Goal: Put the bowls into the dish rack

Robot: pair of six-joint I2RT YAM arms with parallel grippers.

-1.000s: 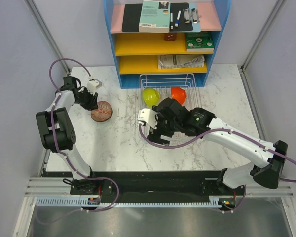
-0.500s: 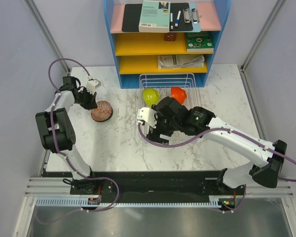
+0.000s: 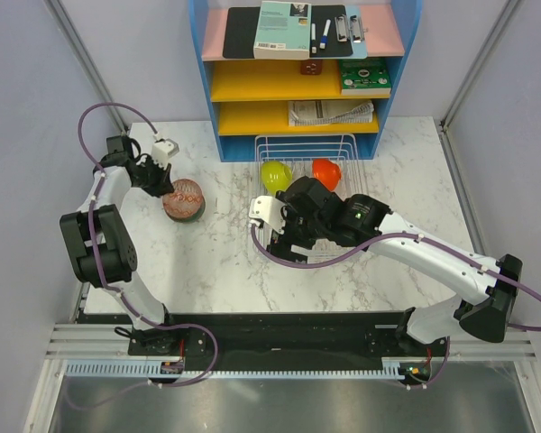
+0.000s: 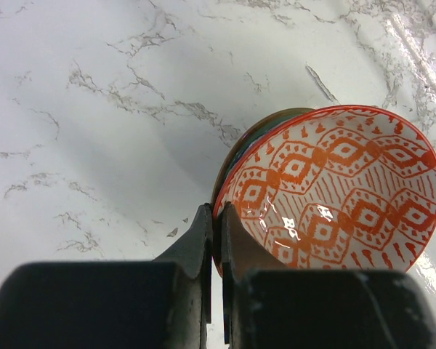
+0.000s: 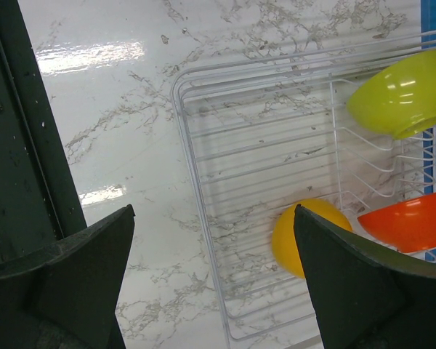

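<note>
Lime bowl, yellow-orange bowl & red-orange bowl sit in the dish rack; 2 remain on the counter well to its left: left hand is clenched on the red-patterned bowl rim, tilted over a darker bowl; right hand, released, hovers over the rack's near-left corner

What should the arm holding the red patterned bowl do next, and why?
Probably lift it a little higher. The left end effector pinches the rim of the patterned bowl, tilted close over a darker bowl; clearing that comes before swinging toward the dish rack.
</note>
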